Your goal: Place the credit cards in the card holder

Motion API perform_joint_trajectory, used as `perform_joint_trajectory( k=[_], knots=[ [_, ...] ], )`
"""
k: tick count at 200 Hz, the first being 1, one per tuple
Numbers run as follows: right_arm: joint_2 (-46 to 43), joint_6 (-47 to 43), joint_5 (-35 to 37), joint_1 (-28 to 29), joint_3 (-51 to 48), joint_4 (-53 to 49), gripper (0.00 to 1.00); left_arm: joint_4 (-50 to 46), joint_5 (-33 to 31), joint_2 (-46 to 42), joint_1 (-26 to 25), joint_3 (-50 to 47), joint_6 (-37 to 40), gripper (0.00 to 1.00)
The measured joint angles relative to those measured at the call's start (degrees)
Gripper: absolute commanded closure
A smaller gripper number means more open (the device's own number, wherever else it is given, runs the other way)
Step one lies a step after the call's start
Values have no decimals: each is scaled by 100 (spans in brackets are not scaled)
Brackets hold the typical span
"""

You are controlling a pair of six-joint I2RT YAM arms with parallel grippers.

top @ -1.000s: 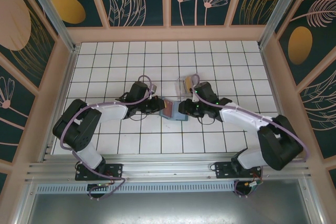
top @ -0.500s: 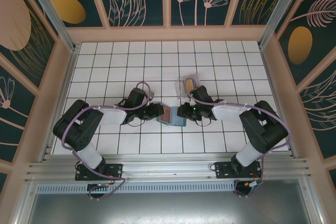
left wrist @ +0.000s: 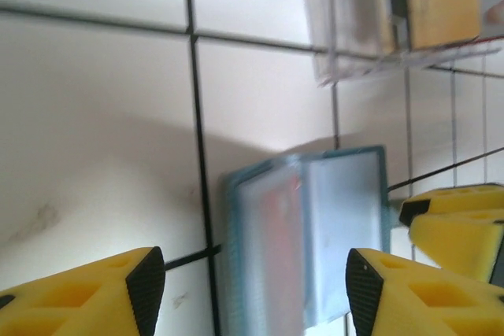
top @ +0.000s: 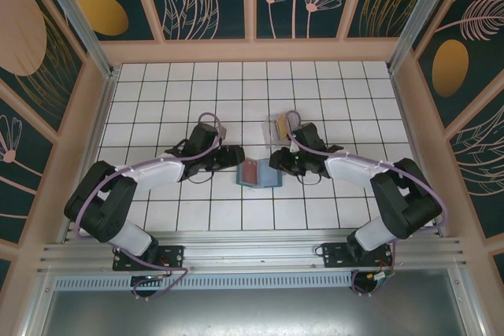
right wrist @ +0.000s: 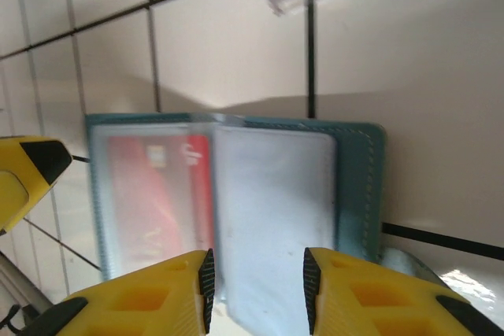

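Desk (top: 157, 100), contents by position:
1. wallet (top: 258, 172): lies open and flat at mid-desk, between the two tools.
2. credit card (top: 250, 171): in the wallet's left half, under a sleeve.
3. card holder (top: 281, 128): behind the wallet and slightly right of it, near but apart.
4. second card (top: 283, 125): inside the card holder.
5. left tool (top: 234, 156): just left of the wallet's rear corner.
6. right tool (top: 276, 164): at the wallet's right edge, before the card holder.

The tiled floor (top: 157, 84) is seen from overhead; the teal wallet (right wrist: 272, 202) is framed closely from opposite sides by both wrist cameras.
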Motion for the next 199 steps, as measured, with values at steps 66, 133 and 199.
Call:
perform_joint_trajectory(
  k=[66, 133, 199],
  knots=[
    [-721, 4, -72, -1154, 59, -4, 62, -682, -234, 627, 0, 1895, 586, 34],
    [-629, 81, -289, -2120, -59, 564, 62, -1106, 153, 2916, 282, 4511, 1060, 34],
    [-9, 372, -627, -2116, -216, 1349, 59, -1213, 1239, 4887, 483, 6546, 890, 36]
  ],
)
